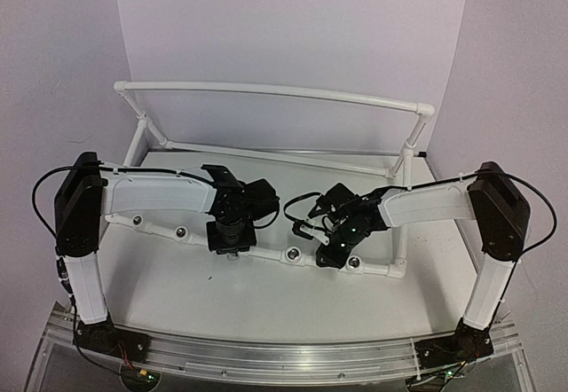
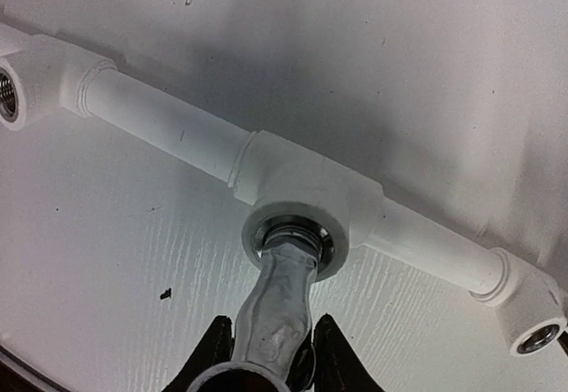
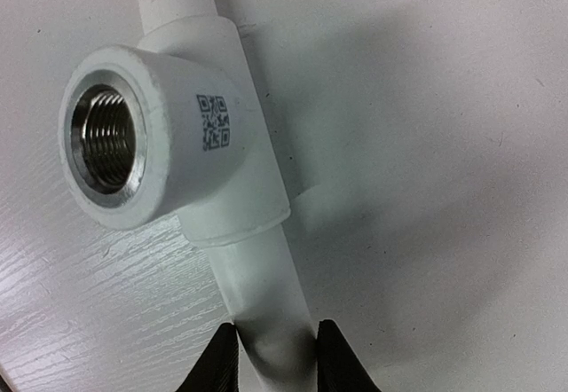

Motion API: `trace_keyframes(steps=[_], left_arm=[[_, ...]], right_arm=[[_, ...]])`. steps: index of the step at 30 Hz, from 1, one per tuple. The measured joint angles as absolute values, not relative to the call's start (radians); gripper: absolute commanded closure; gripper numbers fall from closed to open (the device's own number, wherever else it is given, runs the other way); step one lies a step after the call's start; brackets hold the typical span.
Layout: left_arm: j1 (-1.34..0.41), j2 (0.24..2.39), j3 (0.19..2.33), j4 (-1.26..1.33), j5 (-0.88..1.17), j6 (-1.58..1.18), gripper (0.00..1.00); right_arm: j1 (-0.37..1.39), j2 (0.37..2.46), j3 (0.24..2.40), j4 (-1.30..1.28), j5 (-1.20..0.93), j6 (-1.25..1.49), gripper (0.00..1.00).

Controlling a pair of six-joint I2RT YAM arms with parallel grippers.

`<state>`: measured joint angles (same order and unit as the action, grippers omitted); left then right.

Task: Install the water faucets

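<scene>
A chrome water faucet (image 2: 280, 296) stands with its threaded end in the silvery socket (image 2: 289, 235) of a white tee on the front pipe of the frame (image 1: 266, 252). My left gripper (image 2: 272, 364) is shut on the faucet's body; in the top view this gripper (image 1: 227, 243) covers the faucet. My right gripper (image 3: 270, 356) is shut on the white pipe (image 3: 263, 308) just below another tee with an empty threaded socket (image 3: 105, 140). In the top view the right gripper (image 1: 330, 252) sits on the front pipe to the right of the left one.
The white pipe frame has a raised back rail (image 1: 275, 90) and side legs (image 1: 406, 157). Empty sockets lie along the front pipe (image 1: 180, 231), (image 1: 292, 254), (image 1: 355, 262). Two more show in the left wrist view (image 2: 9, 98), (image 2: 538, 339).
</scene>
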<state>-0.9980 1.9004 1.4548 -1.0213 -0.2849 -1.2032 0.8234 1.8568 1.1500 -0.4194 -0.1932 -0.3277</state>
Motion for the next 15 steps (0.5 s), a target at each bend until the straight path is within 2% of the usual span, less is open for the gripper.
trace_keyframes(steps=[3,11,15], left_arm=[[-0.998,1.901,1.456,-1.029,-0.291,-1.095,0.9],[-0.994,1.943,1.517,-1.097,-0.293,-0.844,0.88],[-0.995,1.967,1.556,-1.13,-0.301,-0.786,0.83]], right_arm=[[0.823,1.857,1.15,-0.419,-0.193,-0.329,0.72],[0.823,1.857,1.15,-0.42,-0.191,-0.329,0.72],[0.822,1.857,1.15,-0.421,-0.181,-0.331,0.72]])
